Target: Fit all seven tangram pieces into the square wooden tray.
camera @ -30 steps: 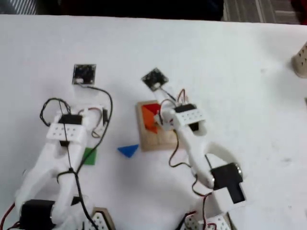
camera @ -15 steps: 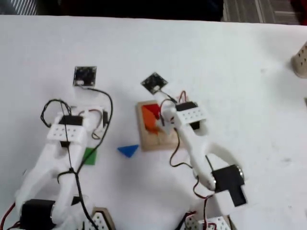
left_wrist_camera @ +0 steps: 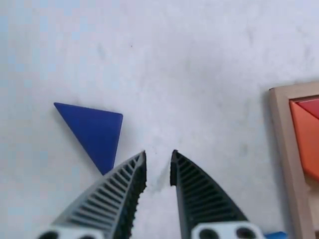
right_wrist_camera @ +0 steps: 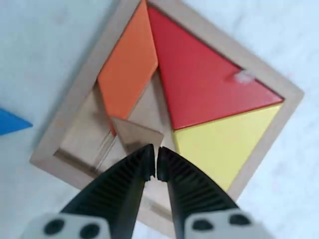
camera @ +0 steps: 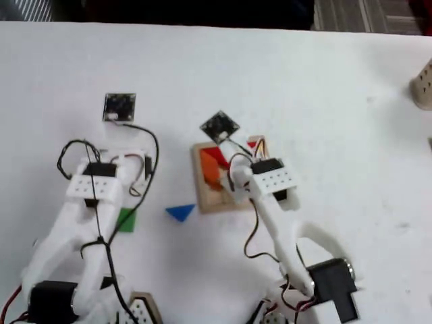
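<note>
The left claw (left_wrist_camera: 158,167) hangs slightly parted and empty over the white table (left_wrist_camera: 199,50) just beside the flat blue triangle (left_wrist_camera: 94,132), and farther on the right claw (right_wrist_camera: 154,162), pinched closed on a small wood-brown triangle, hovers over the square wooden tray (right_wrist_camera: 75,99) holding an orange parallelogram (right_wrist_camera: 129,64), red triangle (right_wrist_camera: 204,79) and yellow triangle (right_wrist_camera: 224,144).

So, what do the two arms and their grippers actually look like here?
The left arm and right arm are white plastic with black motor blocks and loose black and red cables. The left gripper and right gripper have dark, ribbed, tapering fingers on pale mounts with screw holes.
</note>
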Controlling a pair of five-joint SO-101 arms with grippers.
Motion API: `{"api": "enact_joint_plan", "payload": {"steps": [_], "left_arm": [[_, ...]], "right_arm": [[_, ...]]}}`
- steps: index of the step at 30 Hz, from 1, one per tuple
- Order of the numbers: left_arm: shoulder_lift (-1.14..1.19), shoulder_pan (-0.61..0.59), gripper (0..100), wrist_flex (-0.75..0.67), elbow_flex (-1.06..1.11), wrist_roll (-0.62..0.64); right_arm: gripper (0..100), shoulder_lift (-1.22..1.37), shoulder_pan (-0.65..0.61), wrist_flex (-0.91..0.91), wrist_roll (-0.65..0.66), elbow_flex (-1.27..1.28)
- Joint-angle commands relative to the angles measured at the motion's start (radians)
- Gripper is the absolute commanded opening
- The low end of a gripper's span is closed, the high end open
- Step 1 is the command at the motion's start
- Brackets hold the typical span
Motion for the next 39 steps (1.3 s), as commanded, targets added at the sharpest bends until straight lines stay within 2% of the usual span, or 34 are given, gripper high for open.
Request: {"api": "enact_joint_plan", "payload": {"steps": [1, 8, 14, 22, 29, 39], "left_arm": [[-0.038, -0.002, 9, -0.021, -0.008, 0.011], [-0.038, -0.002, 9, -0.021, -0.006, 0.011], [-0.038, -0.002, 9, -0.021, -0.006, 0.011], [-0.038, -0.002, 9, -0.021, -0.006, 0.011], [-0.038, 0.019, 9, -0.021, -0.006, 0.008], [-0.038, 0.019, 9, -0.021, -0.006, 0.006]], "right_arm": [[1.7, -0.042, 0.01, -0.058, -0.051, -0.005], [1.7, 0.036, -0.035, -0.077, -0.037, -0.005], [1.7, 0.047, -0.035, 0.027, 0.041, -0.009], [1.7, -0.036, -0.027, 0.062, 0.041, 0.057], [1.7, -0.2, -0.002, 0.005, -0.002, 0.146], [1.7, -0.325, -0.147, -0.021, -0.023, 0.265]]}}
